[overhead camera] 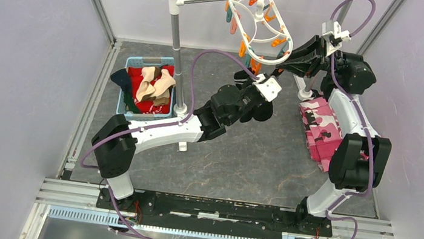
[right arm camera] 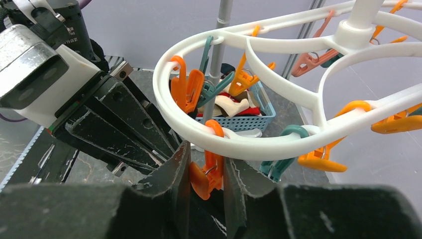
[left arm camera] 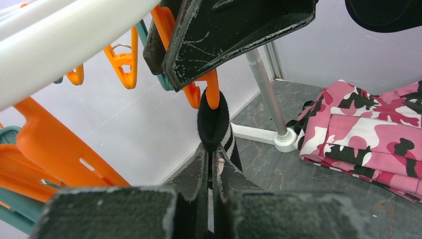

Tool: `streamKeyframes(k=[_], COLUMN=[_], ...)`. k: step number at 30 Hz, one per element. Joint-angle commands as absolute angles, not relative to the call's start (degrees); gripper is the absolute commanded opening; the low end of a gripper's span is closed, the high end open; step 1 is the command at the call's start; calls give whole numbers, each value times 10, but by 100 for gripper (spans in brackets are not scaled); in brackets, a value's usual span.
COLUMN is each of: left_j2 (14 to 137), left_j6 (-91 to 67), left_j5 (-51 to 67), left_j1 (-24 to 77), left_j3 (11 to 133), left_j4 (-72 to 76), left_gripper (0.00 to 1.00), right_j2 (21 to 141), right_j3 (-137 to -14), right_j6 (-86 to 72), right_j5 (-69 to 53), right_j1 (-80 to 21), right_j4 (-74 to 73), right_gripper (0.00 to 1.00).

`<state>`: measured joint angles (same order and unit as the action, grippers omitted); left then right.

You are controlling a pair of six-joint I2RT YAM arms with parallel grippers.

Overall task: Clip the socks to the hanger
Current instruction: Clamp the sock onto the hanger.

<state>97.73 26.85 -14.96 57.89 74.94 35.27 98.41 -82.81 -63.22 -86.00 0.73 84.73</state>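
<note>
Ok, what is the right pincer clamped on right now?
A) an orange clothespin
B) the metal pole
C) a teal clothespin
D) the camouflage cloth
A: in the right wrist view the right pincer is closed on an orange clothespin hanging from the white hanger ring, while the left pincer holds a dark striped sock up to it.

The left gripper (left arm camera: 213, 155), closed at the bottom of the frame, pinches a dark sock (left arm camera: 213, 122) with white stripes and holds it upright. Its top edge meets the tip of an orange clothespin (left arm camera: 213, 93) squeezed between the right gripper's fingers (left arm camera: 234, 30). The hanger (left arm camera: 64, 35) crosses the upper left in white. A pink camouflage cloth (left arm camera: 363, 129) lies at right, near a metal pole (left arm camera: 266, 94).
</note>
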Motion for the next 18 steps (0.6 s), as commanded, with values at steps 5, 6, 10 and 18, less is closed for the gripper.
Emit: streamKeyframes(k=[5, 6, 10, 18], left_j2=[951, 950, 946, 940], left_j6=[339, 343, 350, 359], left_j5=[-128, -124, -109, -108], left_j1=[581, 581, 581, 581], left_j3=[758, 757, 755, 750], left_j4=[369, 371, 376, 390], left_gripper=[2, 2, 2, 2], right_j2=[981, 980, 980, 981], right_j3=[-838, -838, -837, -836], right_j6=[-648, -647, -647, -647], right_j5=[-885, -885, -885, -885], right_j1=[3, 3, 3, 3], right_j4=[914, 914, 915, 916], right_gripper=[3, 4, 4, 4])
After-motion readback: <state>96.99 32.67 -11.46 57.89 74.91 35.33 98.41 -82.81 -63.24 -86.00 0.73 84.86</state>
